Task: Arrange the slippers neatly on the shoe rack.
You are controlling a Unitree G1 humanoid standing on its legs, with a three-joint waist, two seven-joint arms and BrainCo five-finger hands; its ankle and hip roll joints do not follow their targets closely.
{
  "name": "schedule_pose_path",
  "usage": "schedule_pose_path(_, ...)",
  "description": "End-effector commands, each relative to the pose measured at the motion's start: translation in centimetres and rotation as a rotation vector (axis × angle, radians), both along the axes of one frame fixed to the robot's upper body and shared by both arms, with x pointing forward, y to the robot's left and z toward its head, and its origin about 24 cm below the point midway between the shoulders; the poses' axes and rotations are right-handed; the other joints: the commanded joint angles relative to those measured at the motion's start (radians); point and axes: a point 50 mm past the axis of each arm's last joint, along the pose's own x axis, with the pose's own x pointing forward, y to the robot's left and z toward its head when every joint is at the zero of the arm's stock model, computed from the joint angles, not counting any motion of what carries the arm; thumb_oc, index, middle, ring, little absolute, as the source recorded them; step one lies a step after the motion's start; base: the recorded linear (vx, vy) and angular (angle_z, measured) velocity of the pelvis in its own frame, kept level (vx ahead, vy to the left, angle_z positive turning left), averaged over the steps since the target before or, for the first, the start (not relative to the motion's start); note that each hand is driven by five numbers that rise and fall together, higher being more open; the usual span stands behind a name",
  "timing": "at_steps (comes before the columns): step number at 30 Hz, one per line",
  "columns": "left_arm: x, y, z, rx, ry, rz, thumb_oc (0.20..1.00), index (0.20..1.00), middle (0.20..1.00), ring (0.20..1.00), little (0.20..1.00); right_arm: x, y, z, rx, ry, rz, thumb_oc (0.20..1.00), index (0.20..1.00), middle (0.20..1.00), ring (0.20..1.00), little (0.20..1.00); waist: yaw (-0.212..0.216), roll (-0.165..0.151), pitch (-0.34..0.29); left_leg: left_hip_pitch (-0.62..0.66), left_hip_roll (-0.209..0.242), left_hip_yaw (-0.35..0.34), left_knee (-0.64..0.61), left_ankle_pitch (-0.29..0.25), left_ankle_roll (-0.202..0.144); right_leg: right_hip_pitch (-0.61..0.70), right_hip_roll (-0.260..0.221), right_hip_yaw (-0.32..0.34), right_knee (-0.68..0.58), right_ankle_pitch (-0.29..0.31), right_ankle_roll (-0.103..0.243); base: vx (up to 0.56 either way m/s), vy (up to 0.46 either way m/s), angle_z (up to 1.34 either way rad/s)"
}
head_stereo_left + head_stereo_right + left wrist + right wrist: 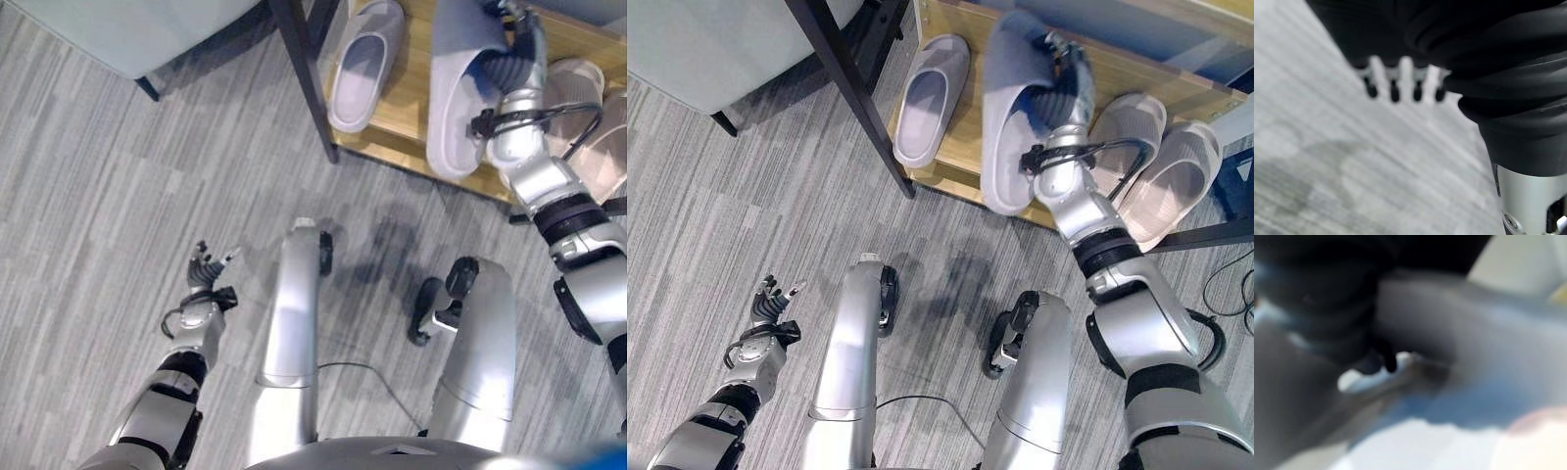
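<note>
Left eye view: at the top right, the right hand (500,59) grips a lavender-grey slipper (453,98), smooth, rounded and foam-like, its fingers curled round the upper edge. The slipper hangs over the wooden shelf (402,117) of the shoe rack, its toe pointing up the frame. A matching grey slipper (364,67) lies flat on the shelf, just left of it. At the lower left, the left hand (204,279) hovers over striped grey carpet (98,245), fingers spread and holding nothing.

Right eye view: two pale pink slippers (1161,176) lie side by side at the right of the shelf, partly hidden behind the right arm. A black metal rack post (852,93) crosses the upper left.

Left wrist view: straight silver fingers (1400,81) with dark tips over blurred carpet.

Right wrist view: blurred; grey slipper surface beside the dark cover.
</note>
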Motion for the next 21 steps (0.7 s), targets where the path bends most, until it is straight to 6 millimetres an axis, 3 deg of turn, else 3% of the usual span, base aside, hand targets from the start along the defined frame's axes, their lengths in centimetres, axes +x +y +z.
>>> schedule_pose_path(1,0.7,1.8,1.7,-0.01,-0.08,0.044,1.0,1.0,1.0,1.0,1.0,-1.1,0.1,6.3,0.051,-0.146,0.052,0.2,0.2,0.2,0.2,0.2,0.02,0.0,0.145,0.121,0.004,-0.084,0.024,-0.154,0.062,0.048,0.0,0.106,-0.017,-0.003,-0.06,0.08,0.031,-0.05)
schedule_pose_path(3,-0.5,2.2,1.0,-0.033,-0.069,0.058,1.0,1.0,1.0,1.0,1.0,-0.5,0.6,6.3,-0.021,-0.092,0.024,0.2,0.2,0.2,0.2,0.2,0.025,0.005,0.147,0.121,0.004,-0.104,0.091,-0.199,0.067,0.047,0.006,0.125,0.036,-0.028,-0.071,0.09,0.04,0.04)
schedule_pose_path(10,-2.3,2.7,-0.3,-0.065,-0.025,0.079,1.0,1.0,1.0,1.0,1.0,0.5,1.8,5.1,0.003,-0.009,0.062,0.2,0.2,0.2,0.2,0.2,0.037,0.012,0.147,0.121,-0.005,-0.122,0.148,-0.246,0.072,0.047,0.01,0.138,0.082,-0.048,-0.08,0.04,0.036,-0.1)
schedule_pose_path(14,-2.3,2.4,-0.2,-0.066,-0.043,0.055,1.0,1.0,1.0,1.0,1.0,0.0,2.9,6.7,0.045,-0.074,0.102,0.2,0.2,0.2,0.2,0.2,0.045,0.008,0.147,0.121,-0.003,-0.111,0.125,-0.245,0.067,0.047,0.01,0.147,0.072,-0.043,-0.08,0.04,0.04,0.06)
schedule_pose_path(21,-3.5,2.3,-0.6,-0.01,-0.015,-0.005,1.0,1.0,1.0,1.0,1.0,0.4,0.4,7.4,0.043,-0.039,-0.028,0.2,0.2,0.2,0.2,0.2,0.072,0.013,0.147,0.121,-0.008,-0.104,0.122,-0.256,0.063,0.047,-0.006,0.151,0.065,-0.037,-0.08,0.02,0.042,0.05)
